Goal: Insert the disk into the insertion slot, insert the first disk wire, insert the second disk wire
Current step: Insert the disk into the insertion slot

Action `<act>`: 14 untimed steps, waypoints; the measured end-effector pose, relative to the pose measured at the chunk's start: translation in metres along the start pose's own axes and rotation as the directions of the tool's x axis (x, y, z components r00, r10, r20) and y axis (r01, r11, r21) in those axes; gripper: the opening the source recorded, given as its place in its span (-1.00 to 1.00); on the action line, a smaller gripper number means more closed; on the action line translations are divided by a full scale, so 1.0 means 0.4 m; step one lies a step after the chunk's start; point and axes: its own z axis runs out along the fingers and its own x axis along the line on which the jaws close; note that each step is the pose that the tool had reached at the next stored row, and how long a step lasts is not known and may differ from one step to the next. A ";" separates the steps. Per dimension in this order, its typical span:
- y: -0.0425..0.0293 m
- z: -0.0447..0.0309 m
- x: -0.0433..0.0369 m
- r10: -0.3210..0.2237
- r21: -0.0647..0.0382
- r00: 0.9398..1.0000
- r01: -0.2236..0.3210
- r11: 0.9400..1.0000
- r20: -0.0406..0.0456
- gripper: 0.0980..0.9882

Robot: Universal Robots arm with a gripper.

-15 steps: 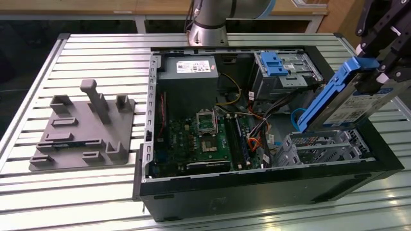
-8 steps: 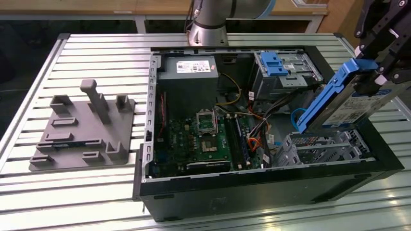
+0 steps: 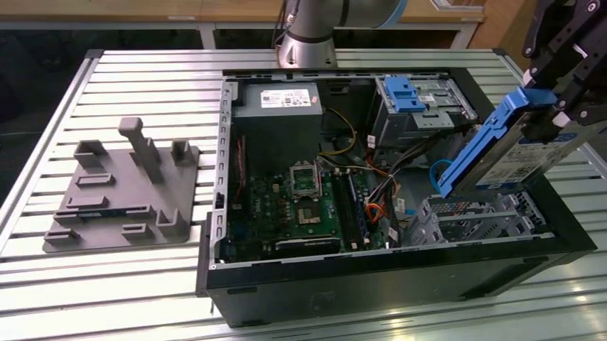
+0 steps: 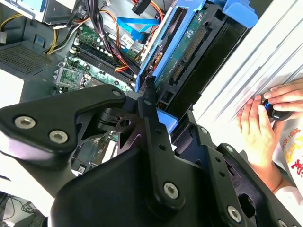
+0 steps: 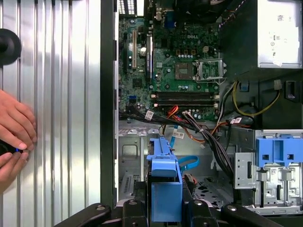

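My gripper (image 3: 558,106) is shut on the disk (image 3: 519,153), a silver drive with a white label in a bright blue carrier. I hold it tilted, one end down, above the case's near corner on the exterior view's right. Just below its lower end sits the insertion slot (image 3: 479,222), a perforated silver cage, and the disk is apart from it. In both wrist views the blue carrier (image 5: 165,189) (image 4: 189,52) sticks out ahead of my gripper (image 5: 165,210) (image 4: 158,118), with cables and the motherboard beyond it. A loose blue flat cable (image 3: 438,174) (image 5: 189,163) curls beside the cage.
The open black computer case (image 3: 379,277) lies on a slatted metal table (image 3: 114,284). A taller grey bay with a blue latch (image 3: 410,96) stands at the back. A bundle of wires (image 5: 208,135) crosses the motherboard (image 3: 298,206). A grey fixture plate (image 3: 124,192) lies beside the case. A person's hands (image 5: 14,127) (image 4: 258,127) rest on the table.
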 end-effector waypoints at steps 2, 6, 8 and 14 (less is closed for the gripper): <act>0.000 0.001 0.000 0.000 0.000 1.000 0.000 1.000 0.000 -0.41; 0.000 0.004 0.000 0.000 0.000 1.000 0.000 1.000 0.000 -0.41; 0.000 0.006 0.000 0.000 0.000 1.000 0.000 1.000 0.000 -0.41; 0.000 0.011 0.001 0.000 0.000 1.000 0.000 1.000 0.000 -0.41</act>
